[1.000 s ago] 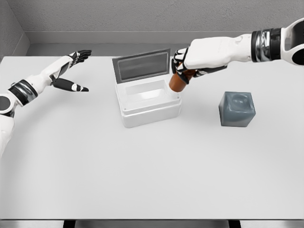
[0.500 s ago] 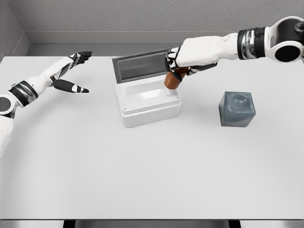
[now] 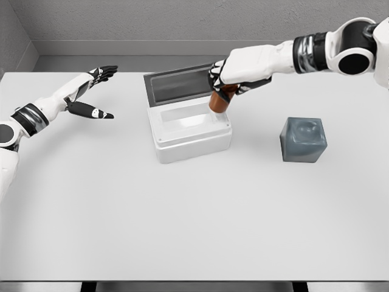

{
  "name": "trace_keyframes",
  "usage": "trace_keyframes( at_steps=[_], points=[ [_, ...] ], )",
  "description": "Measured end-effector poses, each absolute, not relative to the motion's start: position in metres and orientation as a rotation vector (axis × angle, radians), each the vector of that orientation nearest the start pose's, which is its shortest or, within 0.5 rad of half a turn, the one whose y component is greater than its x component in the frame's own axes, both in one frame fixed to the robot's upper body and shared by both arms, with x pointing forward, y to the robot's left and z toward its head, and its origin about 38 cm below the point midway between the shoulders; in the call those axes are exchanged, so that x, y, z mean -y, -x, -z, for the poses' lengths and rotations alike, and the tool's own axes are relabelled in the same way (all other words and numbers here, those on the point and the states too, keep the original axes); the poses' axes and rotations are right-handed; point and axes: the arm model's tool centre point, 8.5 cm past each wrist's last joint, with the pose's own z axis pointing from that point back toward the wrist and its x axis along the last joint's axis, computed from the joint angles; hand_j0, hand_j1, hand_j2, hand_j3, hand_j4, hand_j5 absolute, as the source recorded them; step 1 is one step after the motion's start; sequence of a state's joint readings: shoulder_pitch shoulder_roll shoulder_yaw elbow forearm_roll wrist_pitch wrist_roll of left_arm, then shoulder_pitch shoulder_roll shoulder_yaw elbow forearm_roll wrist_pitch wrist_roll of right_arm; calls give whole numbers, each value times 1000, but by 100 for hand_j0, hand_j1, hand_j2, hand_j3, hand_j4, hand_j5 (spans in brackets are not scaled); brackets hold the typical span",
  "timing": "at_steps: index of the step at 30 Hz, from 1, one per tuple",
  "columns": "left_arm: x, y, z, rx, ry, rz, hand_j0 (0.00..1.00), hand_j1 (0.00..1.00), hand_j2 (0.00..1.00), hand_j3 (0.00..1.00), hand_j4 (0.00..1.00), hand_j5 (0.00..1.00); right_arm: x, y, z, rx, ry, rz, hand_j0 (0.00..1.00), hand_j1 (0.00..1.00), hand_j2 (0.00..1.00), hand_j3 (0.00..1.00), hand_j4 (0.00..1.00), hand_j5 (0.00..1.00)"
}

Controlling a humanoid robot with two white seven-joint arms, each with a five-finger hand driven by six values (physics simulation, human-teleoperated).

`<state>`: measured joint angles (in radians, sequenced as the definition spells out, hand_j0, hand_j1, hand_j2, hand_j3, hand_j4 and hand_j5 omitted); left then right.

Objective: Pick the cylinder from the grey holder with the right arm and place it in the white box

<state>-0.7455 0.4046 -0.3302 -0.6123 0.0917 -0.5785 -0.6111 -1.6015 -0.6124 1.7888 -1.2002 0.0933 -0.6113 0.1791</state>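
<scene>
Your right hand (image 3: pixel 226 78) is clenched round the brown cylinder (image 3: pixel 218 101), just above the open white plastic box (image 3: pixel 189 137). Placing step now. I'd lower it, then let go.

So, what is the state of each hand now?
Left hand: open, holding nothing.
Right hand: closed on the cylinder.

No text, label, brand, number or sign can be read anywhere in the head view; every surface that shows is plain and unmarked.
</scene>
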Motion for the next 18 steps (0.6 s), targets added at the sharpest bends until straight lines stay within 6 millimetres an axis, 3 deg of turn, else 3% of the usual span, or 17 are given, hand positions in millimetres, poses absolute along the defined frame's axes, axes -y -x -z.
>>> trace_keyframes(
  at_steps=[4, 6, 7, 13, 18],
  points=[
    [-344, -518, -133, 1593, 29, 973, 100, 100, 100, 100, 100, 100, 170, -507, -301, -1678, -424, 2937, 28, 28, 28, 28, 28, 28],
    [-344, -518, -133, 1593, 28, 973, 100, 100, 100, 100, 100, 100, 168, -507, -301, -1674, -424, 2937, 46, 46, 46, 46, 46, 46],
    [-344, -518, -133, 1593, 28, 973, 100, 100, 100, 100, 100, 100, 168, -507, -301, -1674, -423, 2936, 70, 70, 70, 70, 70, 70],
    [-344, -518, -133, 1593, 29, 973, 100, 100, 100, 100, 100, 100, 165, -506, -300, -1681, -410, 2929, 82, 82, 82, 82, 82, 82],
    [-344, -518, -133, 1593, 28, 973, 100, 100, 100, 100, 100, 100, 163, -505, -302, -1691, -409, 2919, 82, 82, 82, 82, 82, 82]
  ],
)
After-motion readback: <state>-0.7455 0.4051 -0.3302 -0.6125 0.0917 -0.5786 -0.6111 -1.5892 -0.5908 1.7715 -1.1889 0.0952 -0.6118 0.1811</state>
